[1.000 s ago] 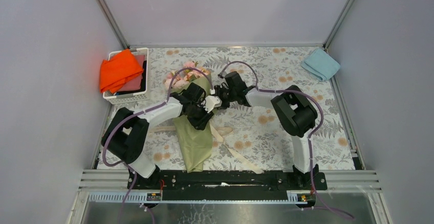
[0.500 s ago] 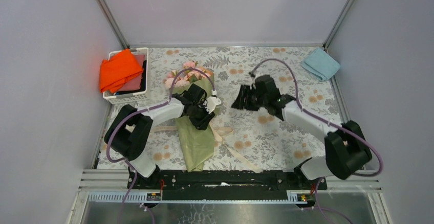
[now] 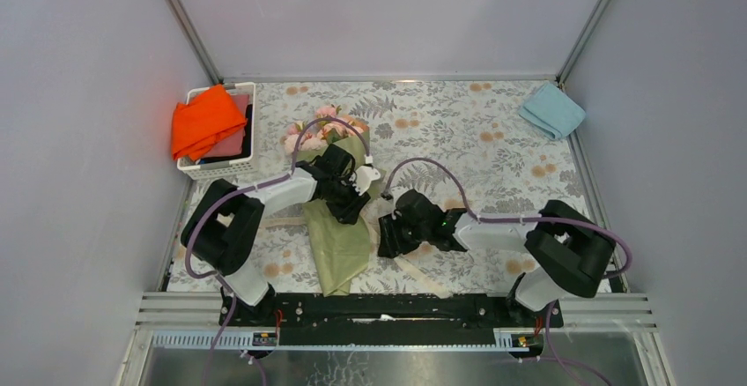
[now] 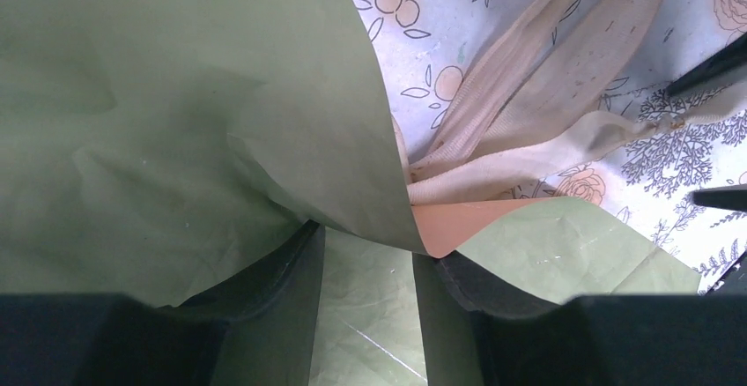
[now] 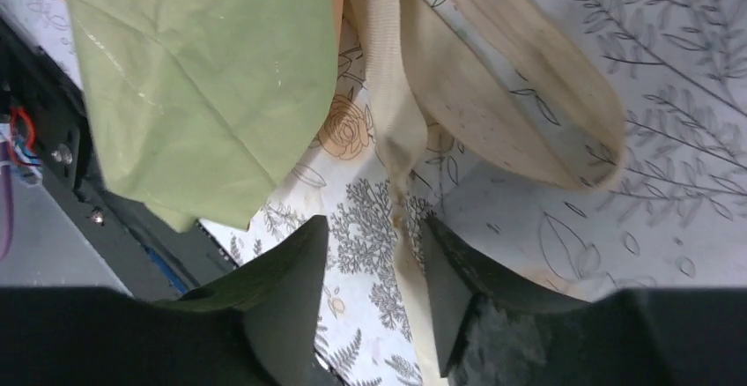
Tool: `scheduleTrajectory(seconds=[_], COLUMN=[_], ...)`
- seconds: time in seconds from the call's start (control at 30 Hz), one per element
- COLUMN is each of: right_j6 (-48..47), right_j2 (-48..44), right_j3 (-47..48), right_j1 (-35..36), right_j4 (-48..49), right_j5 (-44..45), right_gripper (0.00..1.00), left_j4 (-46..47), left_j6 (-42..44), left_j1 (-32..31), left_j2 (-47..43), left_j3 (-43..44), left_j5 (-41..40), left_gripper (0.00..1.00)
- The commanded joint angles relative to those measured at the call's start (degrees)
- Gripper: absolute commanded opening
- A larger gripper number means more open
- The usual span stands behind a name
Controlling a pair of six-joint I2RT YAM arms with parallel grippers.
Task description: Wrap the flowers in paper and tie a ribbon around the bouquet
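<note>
We see the bouquet (image 3: pixel 339 249) lying on the table (image 3: pixel 493 130), left of the middle. Its pink flowers (image 3: pixel 310 137) are at the far end and its paper end points toward the near edge. The left gripper (image 4: pixel 374 245) sits across the middle of the bouquet. In its own camera the olive paper (image 4: pixel 176 95) fills the gap between the two dark fingers (image 4: pixel 282 271), but the jaws are still part open around the paper. A small peach corner of the paper's inner face (image 4: pixel 458 227) shows just beside the right-hand finger.

The ribbon (image 3: pixel 414 271) lies loose on the table to the right of the bouquet. It comes out from under the paper and trails toward the near right. In the left wrist view its cream bands fan out from the paper's edge.

The right gripper (image 3: pixel 388 241) hangs low over the ribbon, just to the right of the bouquet's near half. In the right wrist view its fingers (image 5: pixel 282 289) stand apart, with one narrow strip of ribbon running down between them and bare tablecloth showing beside it. We take the jaws as open, holding nothing.

At the far left a white basket (image 3: pixel 216 170) holds an orange cloth (image 3: pixel 204 120). A blue cloth (image 3: pixel 551 110) lies folded in the far right corner.
</note>
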Motion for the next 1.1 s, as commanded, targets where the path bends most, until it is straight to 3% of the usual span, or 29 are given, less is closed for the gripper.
scheduleTrajectory(seconds=[0.0,0.1,0.27,0.4,0.6,0.63,0.67,0.8,0.87,0.93,0.97,1.07], right_j6=[0.8,4.2,6.5,3.7,2.8,2.9,2.9,1.3,-2.0,-7.4,-13.3,-20.2], right_j2=[6.1,3.4,-6.2,-13.8,-19.5,-18.8,-17.8,-12.1,-7.6,-1.6,1.5,11.8], right_j3=[0.0,-1.5,-5.5,-3.6,2.1,2.5,3.0,5.8,10.1,16.8,20.5,30.7], right_j1=[2.4,1.9,-8.5,-26.7,-47.4,-50.3,-52.4,-57.5,-57.3,-53.0,-46.9,-37.3], right_j4=[0.5,-0.9,-0.3,-1.4,-2.2,-2.4,-2.7,-3.8,-4.9,-8.3,-10.7,-13.5], right_j5=[5.6,11.4,9.7,5.1,1.5,-0.1,-1.1,-1.0,-3.4,-10.6,-13.5,-26.6], right_gripper=[0.32,0.01,0.0,0.0,0.0,0.02,0.13,0.6,0.91,0.99,1.0,1.0], left_j4=[2.2,2.1,2.3,3.4,5.2,5.4,5.4,4.8,4.9,4.9,5.0,5.3], left_j6=[0.6,0.6,0.6,1.0,3.9,4.3,4.7,6.5,7.1,7.3,7.4,7.7], left_j1=[0.9,1.0,0.9,-1.1,-7.1,-8.0,-8.9,-12.7,-13.6,-14.0,-14.1,-14.6], left_j2=[1.6,2.2,3.3,5.5,9.6,10.2,11.0,12.0,11.6,11.3,11.2,11.5], left_j3=[-0.1,0.0,1.4,3.8,7.9,8.4,8.8,9.4,8.9,8.4,8.2,7.9], left_j5=[0.8,0.7,1.0,-1.0,-3.5,-4.0,-4.2,-6.8,-6.9,-7.0,-7.2,-8.6], left_gripper=[0.48,0.49,0.5,0.5,0.5,0.5,0.5,0.5,0.5,0.5,0.5,0.5])
